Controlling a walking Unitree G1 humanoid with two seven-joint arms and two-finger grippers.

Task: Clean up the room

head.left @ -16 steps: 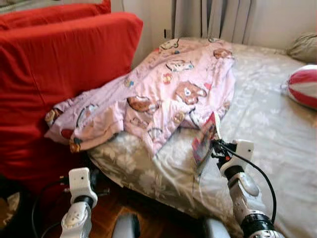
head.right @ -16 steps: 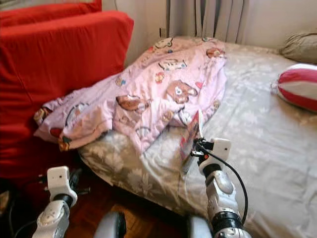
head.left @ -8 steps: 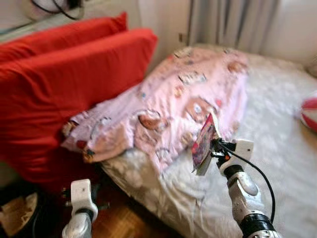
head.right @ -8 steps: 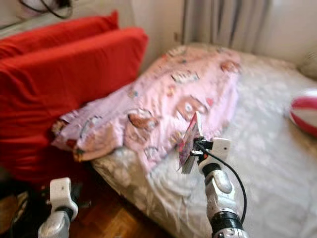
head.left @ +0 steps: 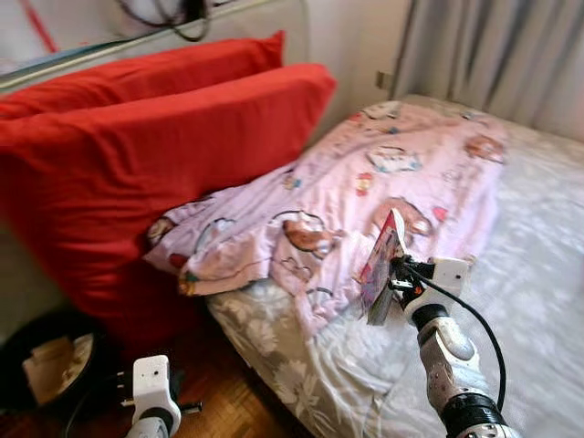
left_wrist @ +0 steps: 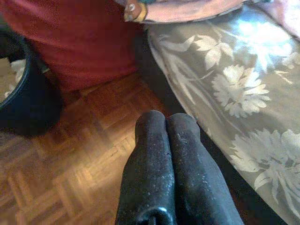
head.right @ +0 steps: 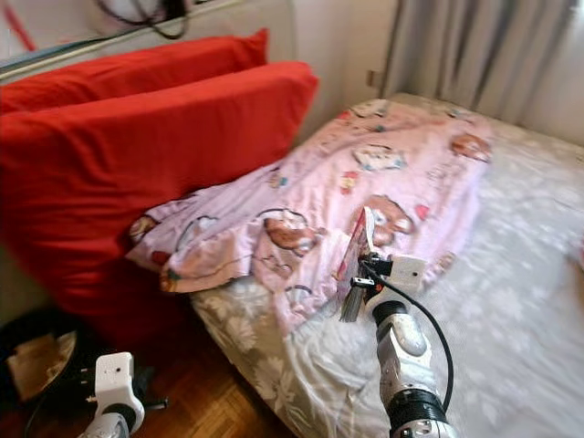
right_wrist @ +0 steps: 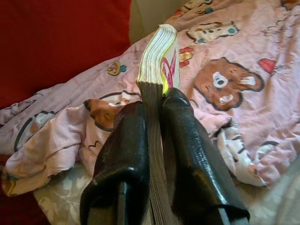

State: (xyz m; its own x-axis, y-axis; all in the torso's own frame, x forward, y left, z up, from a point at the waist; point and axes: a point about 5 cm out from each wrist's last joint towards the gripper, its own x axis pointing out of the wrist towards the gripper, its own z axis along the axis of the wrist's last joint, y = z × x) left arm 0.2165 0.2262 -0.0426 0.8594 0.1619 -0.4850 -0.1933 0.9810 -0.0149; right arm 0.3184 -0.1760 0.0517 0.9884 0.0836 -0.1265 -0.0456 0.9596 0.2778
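Right gripper (right_wrist: 154, 112) is clamped on a book (head.left: 381, 265), held upright above the bed's (head.left: 538, 228) near edge, long axis vertical, page edges facing the camera in the wrist view. Behind it a pink blanket (head.left: 383, 192) lies across the bed's left side, against red cushions (head.left: 155, 155). Left gripper (left_wrist: 165, 124) hangs low, fingers pressed together, over the parquet floor (left_wrist: 79, 154) beside the bed.

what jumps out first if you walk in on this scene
The big red cushions stacked at the robot's left beside the bed grab the eye first, with a crumpled pink cartoon-print blanket spilling from the bed against them. Next is the right gripper, raised over the bed and shut on a thick book held upright. The left gripper hangs low over the parquet floor, fingers together.
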